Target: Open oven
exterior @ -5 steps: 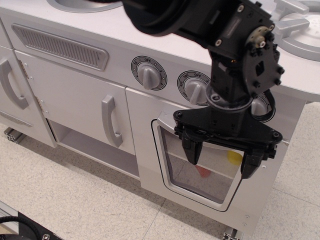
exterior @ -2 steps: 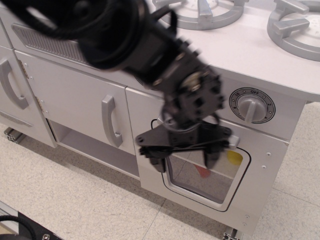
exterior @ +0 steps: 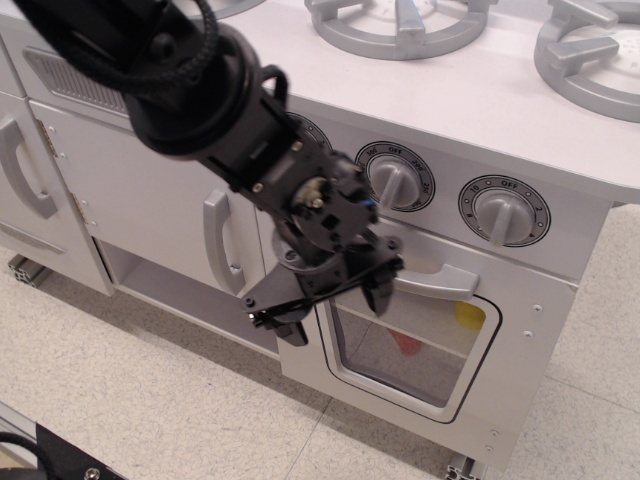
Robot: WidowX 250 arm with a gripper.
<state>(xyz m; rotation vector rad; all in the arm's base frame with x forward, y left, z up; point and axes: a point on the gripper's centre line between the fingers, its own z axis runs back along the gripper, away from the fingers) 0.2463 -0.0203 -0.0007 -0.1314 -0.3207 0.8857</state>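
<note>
Black and bulky, the gripper (exterior: 335, 307) hangs in front of the oven (exterior: 420, 330), with its two fingers spread apart and nothing between them: one finger (exterior: 292, 330) sits low at the left edge of the door, the other (exterior: 379, 292) lies against the left end of the wide silver handle (exterior: 432, 281), though whether it actually touches the handle cannot be told from this angle. Far to the left of the gripper is a cabinet door with a curved grey handle (exterior: 24, 172), cut by the frame edge, and above it a ribbed vent grille (exterior: 80, 82), partly hidden by the arm. Just left of the gripper stands another cabinet door with a vertical grey handle (exterior: 221, 244), and below it an open shelf (exterior: 180, 295). Directly behind and to the right of the gripper the oven door is shut, its rounded clear window (exterior: 410, 340) showing a red shape and a yellow shape inside. Above and right of the gripper sit two round knobs marked OFF (exterior: 396, 178) (exterior: 503, 211), and higher still, grey burner rings (exterior: 400, 22) lie on the pale countertop (exterior: 470, 100). Speckled floor tiles (exterior: 150, 400) spread beneath.
</note>
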